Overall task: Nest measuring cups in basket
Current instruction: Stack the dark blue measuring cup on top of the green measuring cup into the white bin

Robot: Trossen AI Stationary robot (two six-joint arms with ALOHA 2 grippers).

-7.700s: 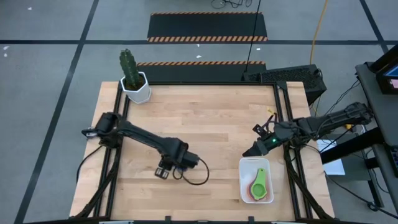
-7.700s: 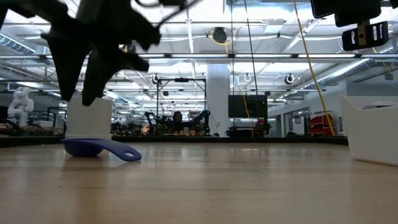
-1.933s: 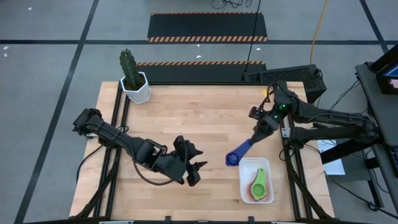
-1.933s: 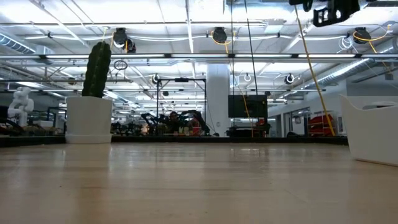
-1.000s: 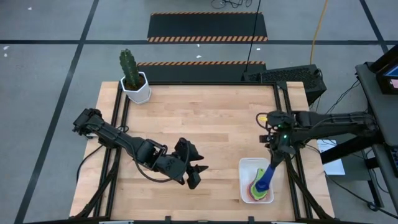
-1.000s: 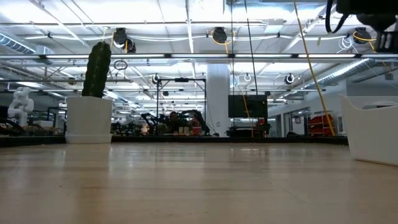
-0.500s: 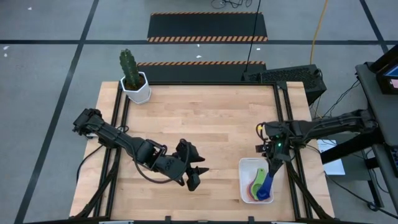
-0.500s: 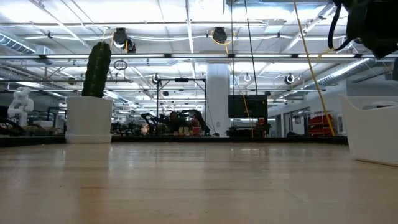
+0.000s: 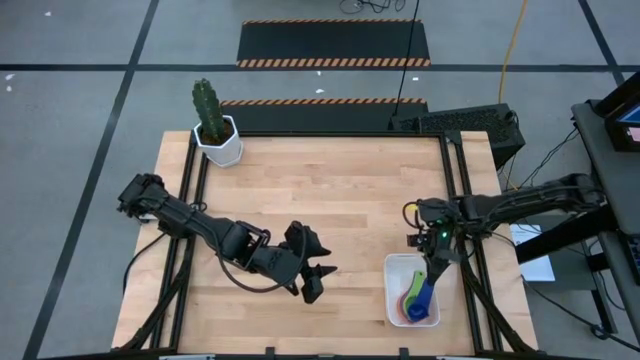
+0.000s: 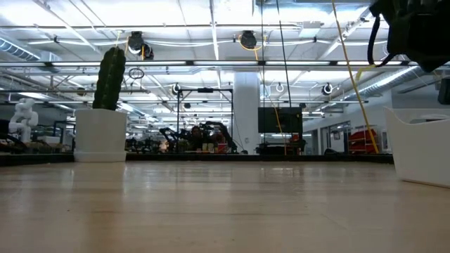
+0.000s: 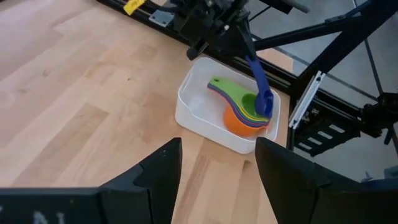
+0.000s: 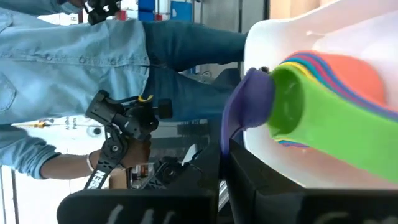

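A white six-sided pot (image 9: 219, 141) with a bumpy green cactus (image 9: 206, 103) stands at the far left corner of the pale wooden counter (image 9: 330, 190), well away from both claws. The left claw (image 9: 316, 283) hangs over the front middle of the counter, its two dark fingers (image 11: 163, 171) spread wide with nothing between them. To its right sits the basket (image 9: 394, 270), a smooth white plastic tray with round corners. Inside it lie the measuring cups (image 11: 244, 112), small round shiny plastic scoops stacked one in another: orange at the bottom, green on top. The right claw (image 9: 436, 268) is just above the basket, pinched tight on the flat handle of the dark blue cup (image 9: 424, 298), which tilts down into the stack
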